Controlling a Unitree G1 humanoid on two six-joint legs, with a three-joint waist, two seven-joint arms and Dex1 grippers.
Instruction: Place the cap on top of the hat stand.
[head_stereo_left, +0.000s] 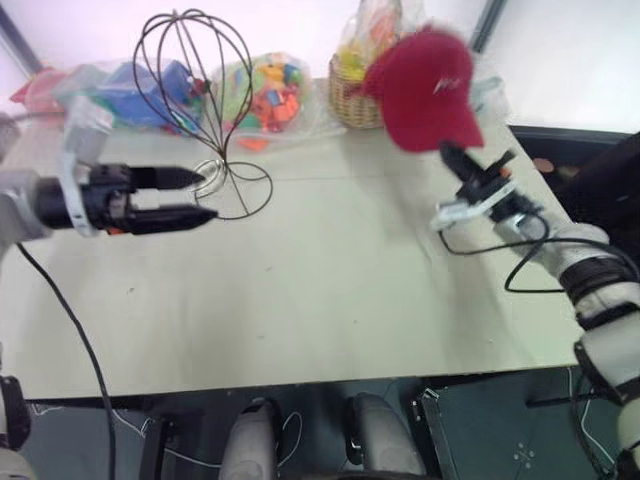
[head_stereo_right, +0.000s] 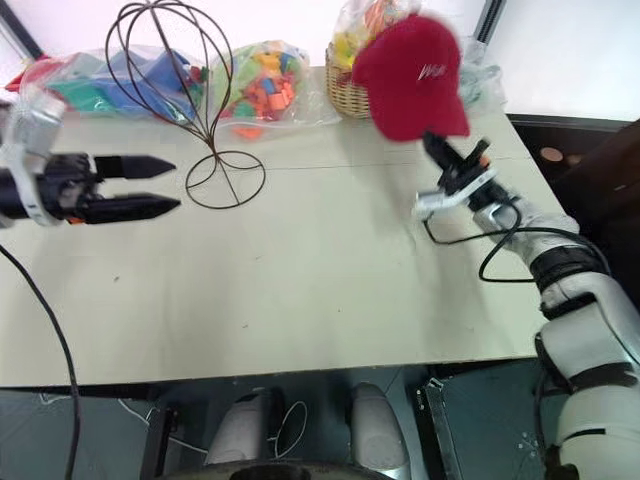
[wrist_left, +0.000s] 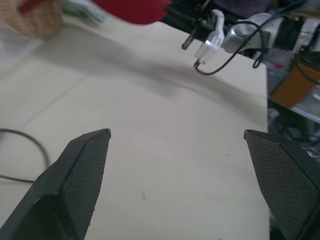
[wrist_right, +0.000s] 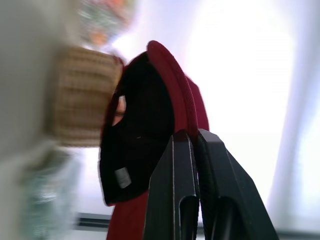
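The dark red cap (head_stereo_left: 425, 90) hangs in the air over the table's far right, held by its brim. My right gripper (head_stereo_left: 452, 153) is shut on that brim and points up and to the left; the right wrist view shows the cap (wrist_right: 150, 140) pinched between the fingers, its dark inside facing the camera. The hat stand (head_stereo_left: 195, 90), a thin dark wire cage on a ring base, stands upright at the far left. My left gripper (head_stereo_left: 208, 196) is open and level, its tips well above the table, nothing between the fingers (wrist_left: 82, 165).
A woven wicker basket (head_stereo_left: 352, 98) sits at the back behind the cap. Clear bags of coloured blocks (head_stereo_left: 262, 92) lie along the back edge, left and right of the stand. The pale table (head_stereo_left: 330, 290) has free room in its middle and front.
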